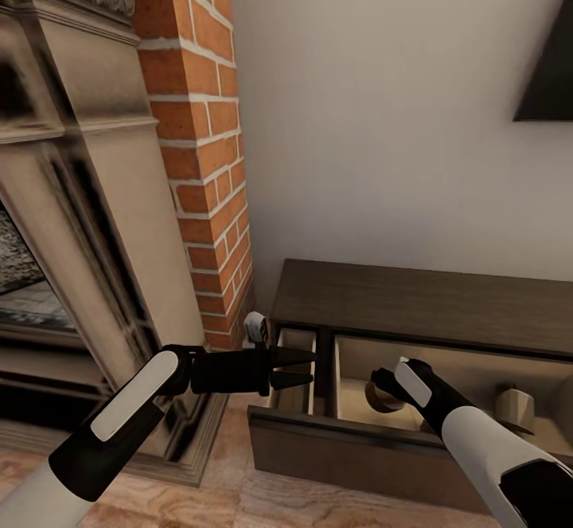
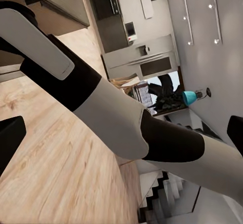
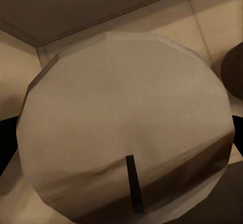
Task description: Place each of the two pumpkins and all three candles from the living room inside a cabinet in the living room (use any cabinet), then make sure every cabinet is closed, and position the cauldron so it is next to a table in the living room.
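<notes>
The dark-brown cabinet (image 1: 414, 297) stands against the wall with its wide drawer (image 1: 358, 440) pulled out, showing a pale interior. My right gripper (image 1: 383, 389) reaches down into that drawer. A beige faceted candle (image 3: 121, 112) with a dark wick sits between its spread fingers (image 3: 7, 143); in the head view this candle (image 1: 374, 400) is low in the drawer. Another candle (image 1: 513, 408) rests further right in the same drawer. At the cabinet's left end, my left gripper (image 1: 312, 368) hovers open and holds nothing. The pumpkins and the cauldron are out of view.
A stone fireplace (image 1: 72, 233) and a brick column (image 1: 199, 114) rise close on the left, right beside the cabinet's end. A dark screen corner (image 1: 549, 74) hangs on the wall above. My right arm (image 2: 116, 112) crosses the wooden floor (image 2: 61, 173) in the left wrist view.
</notes>
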You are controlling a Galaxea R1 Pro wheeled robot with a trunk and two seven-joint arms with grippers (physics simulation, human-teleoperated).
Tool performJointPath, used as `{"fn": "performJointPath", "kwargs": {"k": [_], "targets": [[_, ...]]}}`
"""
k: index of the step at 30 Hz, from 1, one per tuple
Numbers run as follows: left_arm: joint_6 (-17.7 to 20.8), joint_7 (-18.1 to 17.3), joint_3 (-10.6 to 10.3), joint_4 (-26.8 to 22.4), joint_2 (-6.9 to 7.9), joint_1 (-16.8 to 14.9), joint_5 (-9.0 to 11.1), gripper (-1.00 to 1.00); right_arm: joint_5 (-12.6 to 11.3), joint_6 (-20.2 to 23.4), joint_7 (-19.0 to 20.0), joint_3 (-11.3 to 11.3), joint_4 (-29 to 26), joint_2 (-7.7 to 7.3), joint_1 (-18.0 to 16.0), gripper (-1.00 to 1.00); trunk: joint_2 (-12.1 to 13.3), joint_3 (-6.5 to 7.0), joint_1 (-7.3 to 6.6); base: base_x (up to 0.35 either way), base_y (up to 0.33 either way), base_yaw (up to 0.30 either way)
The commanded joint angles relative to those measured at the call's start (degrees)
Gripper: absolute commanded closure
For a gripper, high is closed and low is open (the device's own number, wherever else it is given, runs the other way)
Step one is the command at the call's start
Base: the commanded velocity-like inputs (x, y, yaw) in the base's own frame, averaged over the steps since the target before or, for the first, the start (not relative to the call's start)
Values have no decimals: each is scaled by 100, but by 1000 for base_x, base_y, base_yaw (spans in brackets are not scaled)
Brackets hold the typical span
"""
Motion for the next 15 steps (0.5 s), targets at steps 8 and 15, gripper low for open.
{"fn": "performJointPath", "kwargs": {"k": [8, 15], "targets": [[4, -58, 0, 2, 5, -6, -47, -100, -54, 21, -45, 48, -8, -7, -3, -100, -2, -5, -1, 0, 0, 0], [4, -58, 11, 10, 6, -6, -42, -100, -56, 21, -45, 48, -8, -7, -3, -100, -2, -5, -1, 0, 0, 0]]}}
